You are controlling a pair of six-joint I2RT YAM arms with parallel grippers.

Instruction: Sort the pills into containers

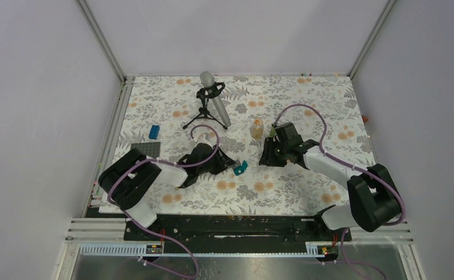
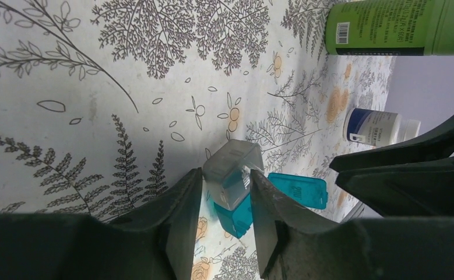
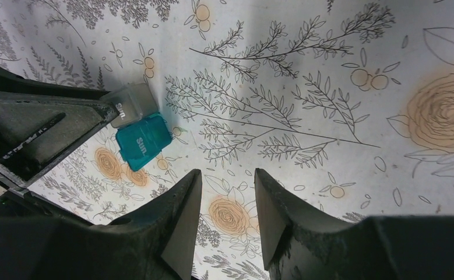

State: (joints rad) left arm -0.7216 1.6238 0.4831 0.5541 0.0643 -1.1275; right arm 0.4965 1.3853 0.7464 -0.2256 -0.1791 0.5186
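Observation:
A teal pill box [image 2: 239,213] with a clear compartment [image 2: 231,169] and its lid [image 2: 297,189] swung open lies on the floral table. It also shows in the top view [image 1: 240,168] and the right wrist view [image 3: 144,141]. My left gripper [image 2: 225,172] is closed round the clear compartment, low at the table [image 1: 231,165]. My right gripper [image 3: 227,172] is open and empty, hovering just right of the box [image 1: 266,156]. A small bottle with orange contents [image 1: 257,128] stands behind. I see no loose pills.
A green bottle [image 2: 396,26] and a white bottle with a blue label [image 2: 376,127] are beyond the box. A microphone on a tripod [image 1: 213,102] stands at the back centre. A blue block [image 1: 154,132] and a dark plate [image 1: 145,150] lie at the left.

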